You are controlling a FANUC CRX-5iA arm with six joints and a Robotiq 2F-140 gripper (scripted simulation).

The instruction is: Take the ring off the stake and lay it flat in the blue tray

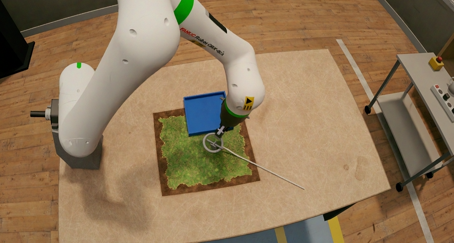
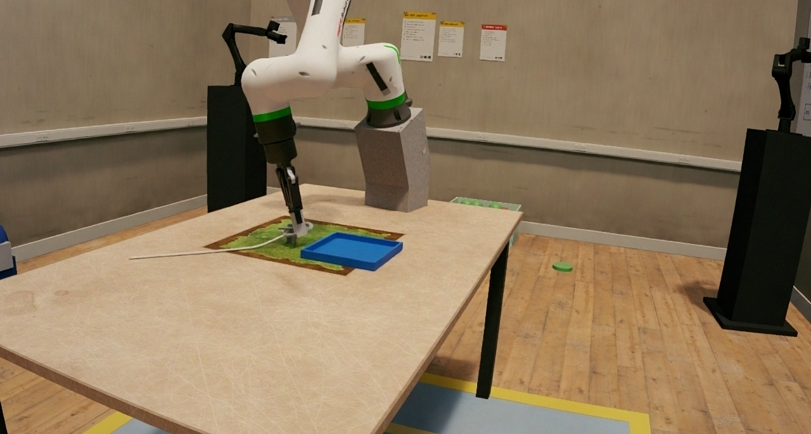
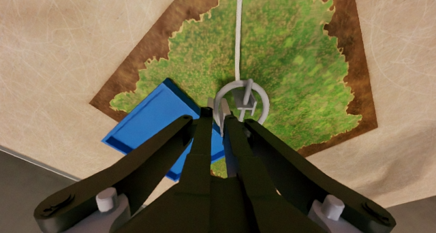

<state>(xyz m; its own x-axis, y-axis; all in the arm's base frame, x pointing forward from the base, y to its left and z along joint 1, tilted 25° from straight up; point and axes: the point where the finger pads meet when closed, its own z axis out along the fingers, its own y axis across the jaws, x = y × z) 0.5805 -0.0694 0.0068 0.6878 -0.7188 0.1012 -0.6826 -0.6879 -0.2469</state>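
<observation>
1. Wrist view: the hand (image 3: pixel 218 115) is narrowed onto the near rim of the grey ring (image 3: pixel 263 101).
2. Ring encircles the stake (image 3: pixel 246 98) on the grass mat (image 3: pixel 296 63), beside the blue tray (image 3: pixel 150 120).
3. White cord (image 1: pixel 263 168) trails across the bench (image 1: pixel 317 114).

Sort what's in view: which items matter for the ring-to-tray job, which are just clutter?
Job:
- ring, gripper shut on its rim
- stake inside the ring
- blue tray
- cord running from the ring

Just about:
- grass mat
- table
- trolley with button box
- green disc on the floor
- black stands
</observation>
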